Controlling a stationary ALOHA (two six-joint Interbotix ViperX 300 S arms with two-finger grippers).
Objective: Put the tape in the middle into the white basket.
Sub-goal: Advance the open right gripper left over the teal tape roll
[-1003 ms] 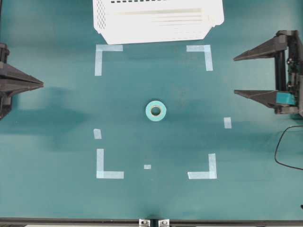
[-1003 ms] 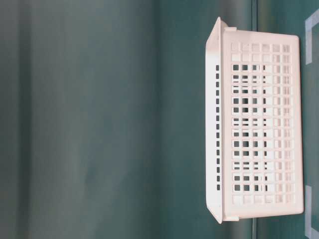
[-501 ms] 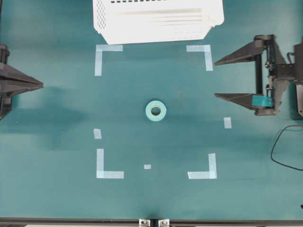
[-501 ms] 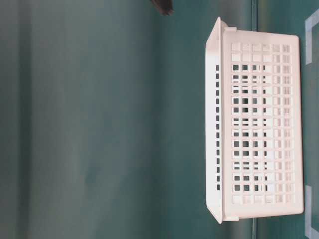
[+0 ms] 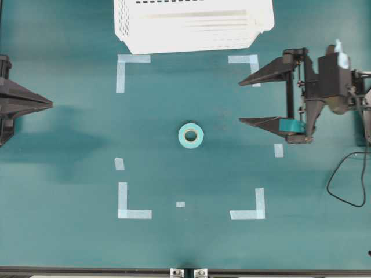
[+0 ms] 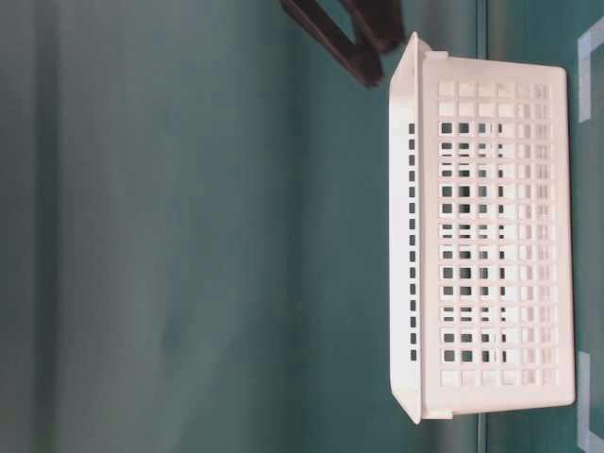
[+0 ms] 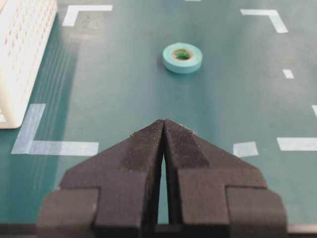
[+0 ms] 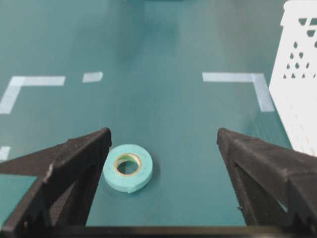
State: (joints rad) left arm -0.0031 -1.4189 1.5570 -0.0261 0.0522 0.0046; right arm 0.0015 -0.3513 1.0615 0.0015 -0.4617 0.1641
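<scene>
Tape corner marks (image 5: pixel 133 72) on green table (image 5: pixel 69 174)

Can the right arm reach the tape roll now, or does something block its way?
Probably yes. The right gripper stands open and faces the tape roll across bare table; nothing lies between them. The white basket sits off to the side.

Even, bright light, soft shadows; close jaws blur in wrist views.

robot lab bench, teal table (image 5: pixel 69 243), taped corner marks (image 5: pixel 133 206)
</scene>
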